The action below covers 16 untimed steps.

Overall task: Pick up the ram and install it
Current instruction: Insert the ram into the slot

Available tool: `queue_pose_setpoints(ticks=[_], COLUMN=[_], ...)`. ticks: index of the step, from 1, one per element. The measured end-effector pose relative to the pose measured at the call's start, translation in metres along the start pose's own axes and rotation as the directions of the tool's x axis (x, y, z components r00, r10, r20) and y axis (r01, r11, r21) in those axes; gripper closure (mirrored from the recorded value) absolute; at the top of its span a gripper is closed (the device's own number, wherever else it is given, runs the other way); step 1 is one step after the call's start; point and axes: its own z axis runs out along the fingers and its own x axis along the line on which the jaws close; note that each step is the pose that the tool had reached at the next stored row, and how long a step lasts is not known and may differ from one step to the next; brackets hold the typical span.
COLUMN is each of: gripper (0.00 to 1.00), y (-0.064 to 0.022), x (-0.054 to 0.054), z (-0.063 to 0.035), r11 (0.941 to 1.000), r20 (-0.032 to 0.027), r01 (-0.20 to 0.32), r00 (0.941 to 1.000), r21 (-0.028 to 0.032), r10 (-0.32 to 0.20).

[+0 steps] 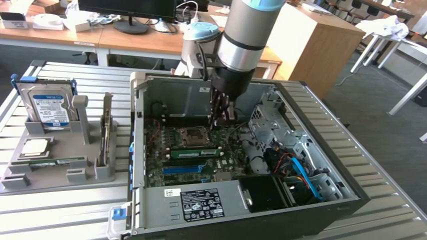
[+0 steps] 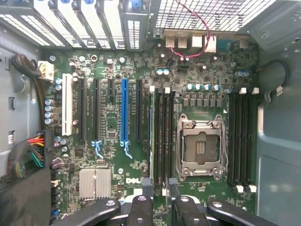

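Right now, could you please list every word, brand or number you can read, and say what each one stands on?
"DELL": white logo on the motherboard.
Too small to read: the print on the power supply label.
Too blurred to read: the hard drive label.

Wooden desks along the rear carry a monitor; a wooden cabinet stands beside them on a grey floor.
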Motion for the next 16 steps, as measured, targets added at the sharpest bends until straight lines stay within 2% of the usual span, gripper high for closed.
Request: queue_pose_setpoints(ticks=[8, 16], gripper=[0.74, 0.74], y=[0.0, -0.0001], x=[-0.0001, -0.0005], z=[-0.0011, -0.0072], r11=[1.0, 1.0], r20=[-0.0008, -0.001], r01=[0.0, 0.0], r00=[1.0, 1.0], r21=[-0.0001, -0.0007], r10=[0.0, 0.0])
